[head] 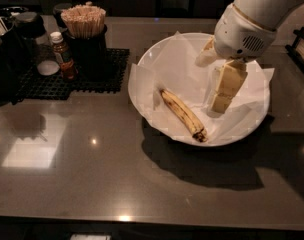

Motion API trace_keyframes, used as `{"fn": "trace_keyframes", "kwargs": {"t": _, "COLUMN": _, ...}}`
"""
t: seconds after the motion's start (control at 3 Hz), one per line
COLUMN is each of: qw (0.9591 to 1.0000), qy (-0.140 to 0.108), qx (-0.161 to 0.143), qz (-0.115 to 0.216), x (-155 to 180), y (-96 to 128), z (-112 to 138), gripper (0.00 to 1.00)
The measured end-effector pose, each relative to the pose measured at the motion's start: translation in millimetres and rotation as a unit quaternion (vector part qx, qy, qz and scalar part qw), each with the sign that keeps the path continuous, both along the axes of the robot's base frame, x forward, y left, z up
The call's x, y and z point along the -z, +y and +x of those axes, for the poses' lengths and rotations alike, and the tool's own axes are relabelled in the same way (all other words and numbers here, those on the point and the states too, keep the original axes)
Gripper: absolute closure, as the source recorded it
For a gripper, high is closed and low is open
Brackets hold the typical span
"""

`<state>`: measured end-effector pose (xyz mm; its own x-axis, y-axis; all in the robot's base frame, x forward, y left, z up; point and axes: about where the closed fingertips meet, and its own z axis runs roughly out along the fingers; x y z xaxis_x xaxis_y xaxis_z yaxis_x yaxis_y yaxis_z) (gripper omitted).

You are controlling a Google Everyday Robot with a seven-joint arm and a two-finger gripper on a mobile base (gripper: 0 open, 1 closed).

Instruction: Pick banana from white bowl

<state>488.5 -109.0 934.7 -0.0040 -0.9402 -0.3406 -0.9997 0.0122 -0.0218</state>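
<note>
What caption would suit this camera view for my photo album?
Robot gripper inside the white bowl, beside the spotted banana, not touching it.

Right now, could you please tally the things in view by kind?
Banana: 1
Bowl: 1
Bottle: 1
Stick holder: 1
Mat: 1
Gripper, over the bowl's right side: 1
Dark items far left: unclear, uncounted
Total: 6

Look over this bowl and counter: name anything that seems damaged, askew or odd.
The banana in the white bowl is brown-spotted with a blackened end, and the paper lining sticks out unevenly past the rim on the right. The gripper hangs inside the bowl, right of the banana, apart from it.
</note>
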Motion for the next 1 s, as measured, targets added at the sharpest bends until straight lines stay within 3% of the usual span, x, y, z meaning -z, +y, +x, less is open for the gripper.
{"fn": "trace_keyframes", "kwargs": {"t": 0.67, "qw": 1.0, "qy": -0.001, "qx": 0.0, "qz": 0.001, "x": -0.2, "y": 0.4, "z": 0.6, "gripper": 0.61}}
{"fn": "trace_keyframes", "kwargs": {"t": 1.0, "qw": 1.0, "qy": -0.001, "qx": 0.0, "qz": 0.001, "x": -0.2, "y": 0.4, "z": 0.6, "gripper": 0.7}}
